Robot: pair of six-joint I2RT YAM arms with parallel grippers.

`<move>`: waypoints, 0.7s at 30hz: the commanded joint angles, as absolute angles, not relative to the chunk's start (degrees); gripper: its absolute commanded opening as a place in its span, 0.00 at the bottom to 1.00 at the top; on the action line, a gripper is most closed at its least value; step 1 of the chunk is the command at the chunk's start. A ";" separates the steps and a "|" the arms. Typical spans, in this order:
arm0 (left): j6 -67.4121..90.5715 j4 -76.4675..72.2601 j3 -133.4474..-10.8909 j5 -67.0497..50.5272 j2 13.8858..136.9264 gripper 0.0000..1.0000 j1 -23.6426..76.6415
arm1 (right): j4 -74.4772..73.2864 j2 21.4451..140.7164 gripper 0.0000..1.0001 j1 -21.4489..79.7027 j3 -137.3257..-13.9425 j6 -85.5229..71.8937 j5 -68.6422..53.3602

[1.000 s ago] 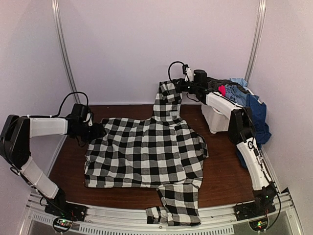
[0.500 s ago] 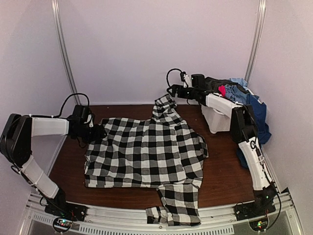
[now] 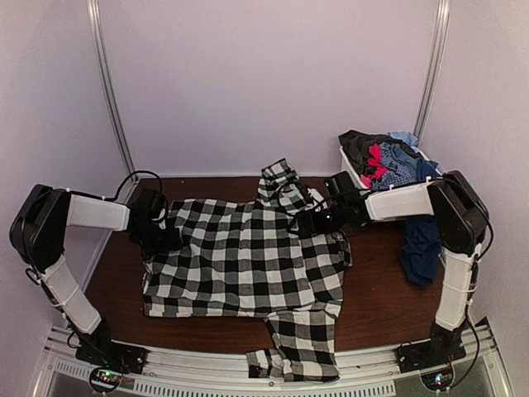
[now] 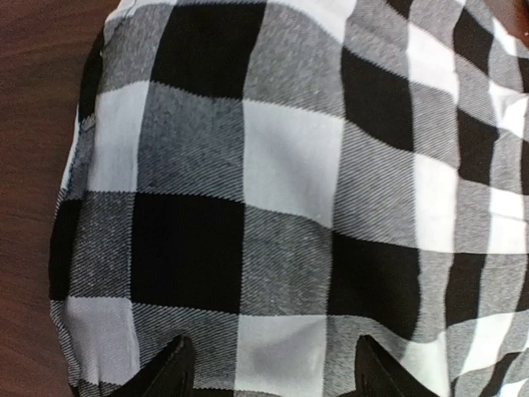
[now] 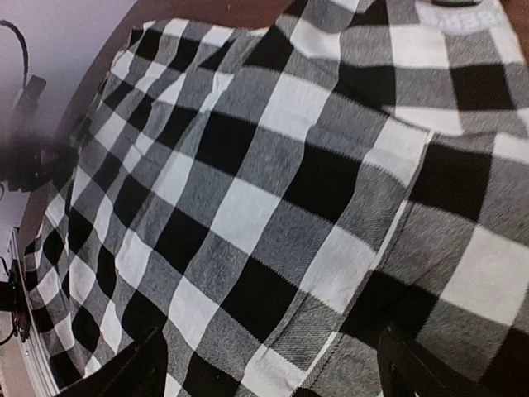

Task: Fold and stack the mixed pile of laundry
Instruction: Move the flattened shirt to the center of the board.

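The black-and-white checked shirt (image 3: pixel 248 265) lies spread flat on the brown table, one sleeve hanging over the front edge. My left gripper (image 3: pixel 164 238) is low over its left upper edge. In the left wrist view that gripper (image 4: pixel 273 376) is open, its fingertips (image 4: pixel 169 372) wide apart over the checked cloth (image 4: pixel 289 165). My right gripper (image 3: pixel 307 222) hovers at the shirt's upper right. It is open too (image 5: pixel 273 372), with only checked cloth (image 5: pixel 248 207) beneath. The rest of the mixed laundry pile (image 3: pixel 384 153), in red, blue and dark grey, sits at the back right.
A white bin (image 3: pixel 345 159) at the back right holds the heaped garments. A long navy piece (image 3: pixel 421 240) hangs from it down to the table. Bare brown table (image 3: pixel 380 298) shows on the right and along the left. A metal rail (image 3: pixel 207 364) runs along the front edge.
My right gripper let go of the lifted part of the shirt, which dropped, and the arm swung forward and down to the shirt's upper right. The left gripper shifted slightly onto the cloth.
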State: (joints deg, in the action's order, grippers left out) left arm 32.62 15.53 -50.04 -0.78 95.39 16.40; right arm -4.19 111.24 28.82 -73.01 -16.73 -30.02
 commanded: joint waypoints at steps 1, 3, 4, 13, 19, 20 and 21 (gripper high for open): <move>33.15 17.20 -53.27 2.61 100.42 0.65 16.24 | -2.13 115.20 0.85 29.98 -71.89 -17.51 -32.69; 32.76 17.38 -56.01 2.29 103.71 0.61 15.61 | -1.77 118.23 0.84 29.27 -73.24 -18.21 -32.19; 32.58 17.32 -57.38 2.10 105.65 0.59 15.11 | -1.62 119.80 0.83 28.74 -74.27 -18.66 -31.96; 30.00 15.86 -74.99 -8.73 118.19 0.52 7.81 | -10.09 129.61 0.81 24.27 -94.41 -16.53 -33.33; 30.15 17.51 -64.74 -8.46 97.35 0.68 8.44 | -4.92 111.55 0.82 25.21 -80.16 -19.28 -37.04; 30.67 18.38 -62.10 -8.34 94.04 0.68 8.44 | -4.03 108.40 0.82 25.69 -76.45 -19.81 -37.41; 31.25 18.81 -59.17 -8.40 91.27 0.67 8.51 | -3.24 105.84 0.82 26.38 -73.22 -20.22 -37.93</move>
State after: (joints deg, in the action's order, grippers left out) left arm 30.68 16.36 -65.91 -6.94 103.24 7.92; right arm -6.37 118.17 24.32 -82.30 -18.46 -34.63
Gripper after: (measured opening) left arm 0.678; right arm 0.820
